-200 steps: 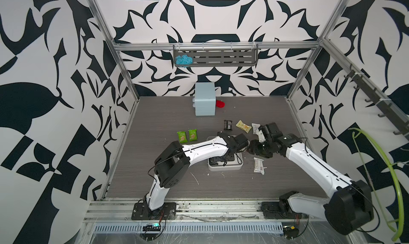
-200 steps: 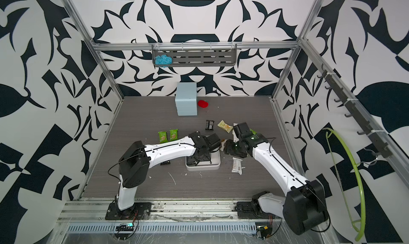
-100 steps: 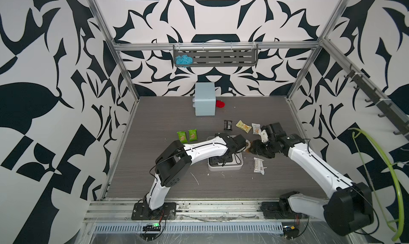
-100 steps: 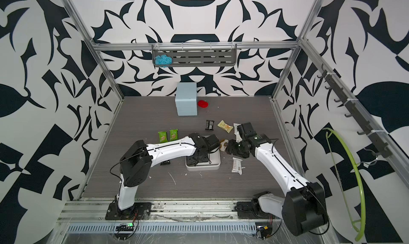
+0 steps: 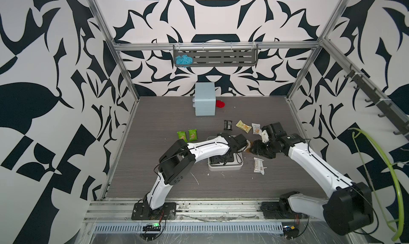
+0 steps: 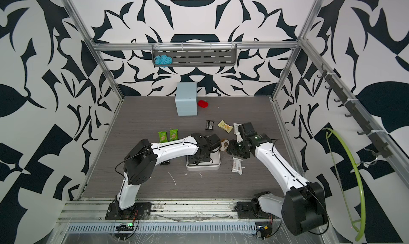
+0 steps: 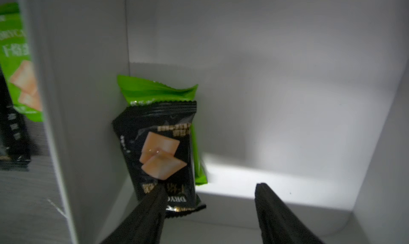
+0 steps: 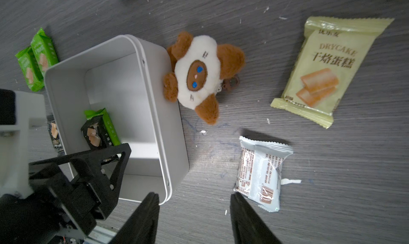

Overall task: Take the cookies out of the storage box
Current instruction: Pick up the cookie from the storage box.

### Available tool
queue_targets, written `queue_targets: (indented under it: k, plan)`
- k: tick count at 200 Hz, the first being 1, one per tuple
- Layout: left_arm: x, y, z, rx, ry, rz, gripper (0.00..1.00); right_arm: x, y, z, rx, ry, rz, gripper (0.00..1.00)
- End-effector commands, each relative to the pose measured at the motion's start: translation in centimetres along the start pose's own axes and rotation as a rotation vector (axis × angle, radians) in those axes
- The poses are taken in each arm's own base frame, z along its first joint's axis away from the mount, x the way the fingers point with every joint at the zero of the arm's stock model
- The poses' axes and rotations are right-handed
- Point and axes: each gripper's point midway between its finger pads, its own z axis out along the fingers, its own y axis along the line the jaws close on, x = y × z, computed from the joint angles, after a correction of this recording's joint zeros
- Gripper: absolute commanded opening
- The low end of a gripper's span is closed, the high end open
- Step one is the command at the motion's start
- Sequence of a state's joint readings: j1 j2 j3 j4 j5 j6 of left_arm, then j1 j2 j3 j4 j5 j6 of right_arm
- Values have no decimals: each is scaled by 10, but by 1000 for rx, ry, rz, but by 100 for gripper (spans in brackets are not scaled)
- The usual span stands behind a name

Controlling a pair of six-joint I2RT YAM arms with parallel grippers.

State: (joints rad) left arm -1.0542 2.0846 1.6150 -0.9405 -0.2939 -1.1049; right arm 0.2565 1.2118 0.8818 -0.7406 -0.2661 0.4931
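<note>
Here, inside the smooth white box (image 8: 172, 143), my left pincer (image 7: 211, 186) stands spread and empty, one fingertip (image 7: 155, 200) at the end of a glossy black cookie packet (image 7: 159, 152) lying over a crinkled green packet (image 7: 155, 90). My right pincer (image 8: 194, 194), also spread, hovers beside the box's rounded corner, fuzzy plush toy (image 8: 199, 74) ahead. Both arms have visibly shifted.

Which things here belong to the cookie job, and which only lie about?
Job: storage box; black packet and green packet inside it; cream-yellow packet, already out; left claw.
Lying about: plush toy; blue cabinet; red object; blue yarn.
</note>
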Motion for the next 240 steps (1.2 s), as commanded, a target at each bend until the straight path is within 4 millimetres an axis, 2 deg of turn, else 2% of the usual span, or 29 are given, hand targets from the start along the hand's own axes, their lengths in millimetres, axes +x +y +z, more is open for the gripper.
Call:
queue_targets:
  k: [1,29,66,98,151,209,240]
  plan:
    - [-1,-11,11,16,19,13,70,-10,5,-8,-4,-28,-22,57]
    - [-4,-9,6,17,14,9,70,-9,4,-7,-1,-23,-23,57]
    - [-8,5,-6,6,-5,-19,70,-10,4,-3,-1,-12,-23,57]
    - [-12,14,-7,2,-9,-66,70,-10,4,3,-11,0,-20,57]
    - [-16,15,-1,2,3,-119,71,-12,5,6,-11,3,-26,57]
    - [-25,14,-20,38,-29,-126,71,-18,6,10,-12,12,-27,57]
    - [-28,21,-23,23,-37,-138,71,-18,7,14,-18,19,-18,57]
